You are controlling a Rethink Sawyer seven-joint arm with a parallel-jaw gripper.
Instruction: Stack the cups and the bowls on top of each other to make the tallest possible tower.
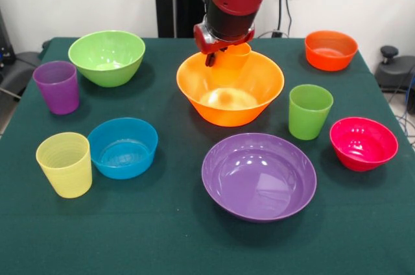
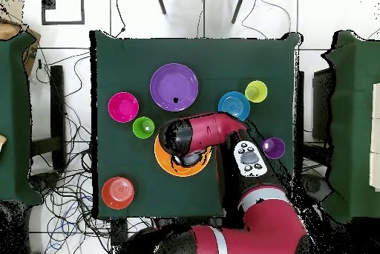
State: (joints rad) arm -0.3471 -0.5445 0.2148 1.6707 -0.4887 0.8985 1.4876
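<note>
No text, label, brand, number or sign can be read on anything here.

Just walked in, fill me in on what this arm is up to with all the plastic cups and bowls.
The gripper is over the far rim of the large orange-yellow bowl, apparently with the orange cup there. The orange cup sits inside that bowl, but nothing else is stacked yet: the purple bowl, blue bowl, pink-red bowl, orange-red bowl and light green bowl sit apart on the table, as do the purple, yellow and green cups.
</note>
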